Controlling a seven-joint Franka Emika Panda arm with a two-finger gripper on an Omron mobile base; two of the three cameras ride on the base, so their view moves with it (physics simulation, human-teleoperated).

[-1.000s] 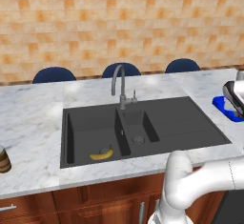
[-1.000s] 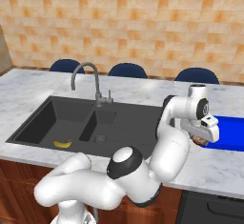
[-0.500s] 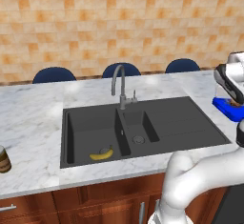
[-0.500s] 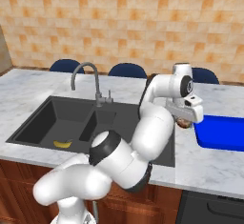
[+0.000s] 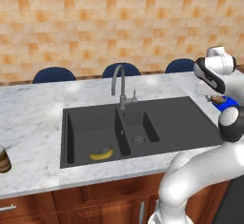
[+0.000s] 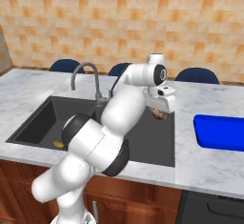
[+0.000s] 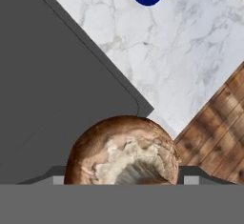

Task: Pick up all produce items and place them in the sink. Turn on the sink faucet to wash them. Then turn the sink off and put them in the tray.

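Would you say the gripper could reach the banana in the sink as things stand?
Probably not yet: the gripper is shut on the brown ball, so it isn't free, though nothing covers the banana in the sink.

Even, shadowless light; perhaps slightly soft.

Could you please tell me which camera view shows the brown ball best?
The hand view: the ball sits large between the tool's tips, its mottled surface clear. In the left base view and right base view it is a small speck under the tool.
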